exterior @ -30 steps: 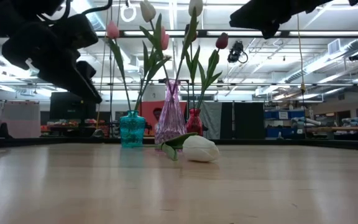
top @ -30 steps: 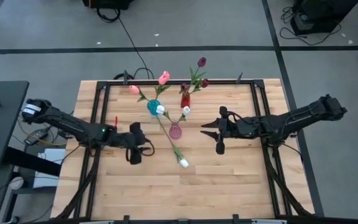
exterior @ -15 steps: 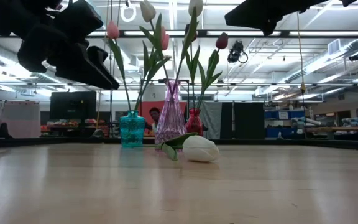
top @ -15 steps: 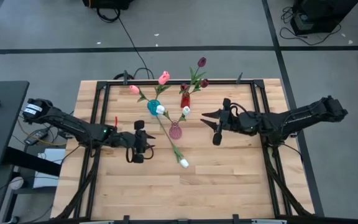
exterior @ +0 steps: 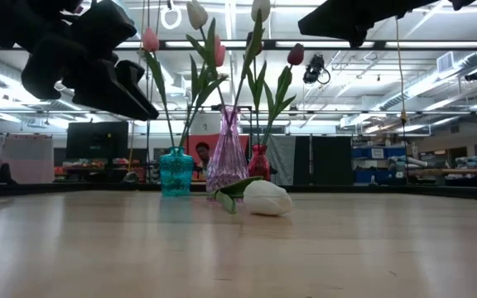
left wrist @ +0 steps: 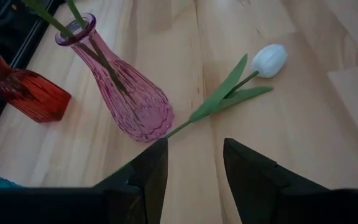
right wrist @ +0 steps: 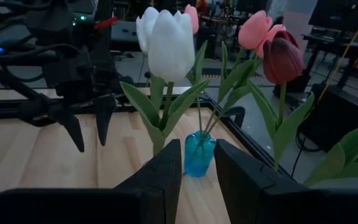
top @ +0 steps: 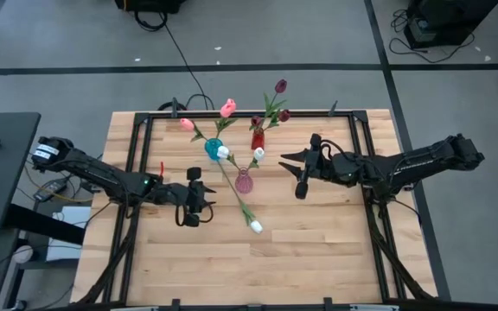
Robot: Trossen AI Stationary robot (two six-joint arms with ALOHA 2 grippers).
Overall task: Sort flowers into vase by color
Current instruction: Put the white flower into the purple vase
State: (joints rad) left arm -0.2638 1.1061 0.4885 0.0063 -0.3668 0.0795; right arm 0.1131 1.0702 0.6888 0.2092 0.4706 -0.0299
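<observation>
One white tulip (top: 251, 218) lies flat on the table, its head (left wrist: 270, 60) toward the near edge and its stem end beside the blue vase. White tulips (right wrist: 165, 40) stand in that pink vase (top: 244, 181), pink ones (top: 228, 108) in the blue vase (top: 213, 149), and maroon ones (top: 280, 85) in the red vase (top: 257, 138). My left gripper (top: 193, 204) hovers open above the table, left of the lying tulip, its fingers pointing toward it. My right gripper (top: 300, 177) hangs open to the right of the vases, facing them.
The three vases stand close together at the table's far middle (exterior: 227, 157). A black frame (top: 335, 113) runs round the table's far and side edges. Bare wood (top: 318, 250) lies on the near half. A person shows far behind the vases in the low view.
My left gripper rose a little and tipped to a less steep downward slant, pointing at the lying tulip. My right gripper moved slightly toward the far edge and the vases, turning about. The flowers and vases stayed put.
</observation>
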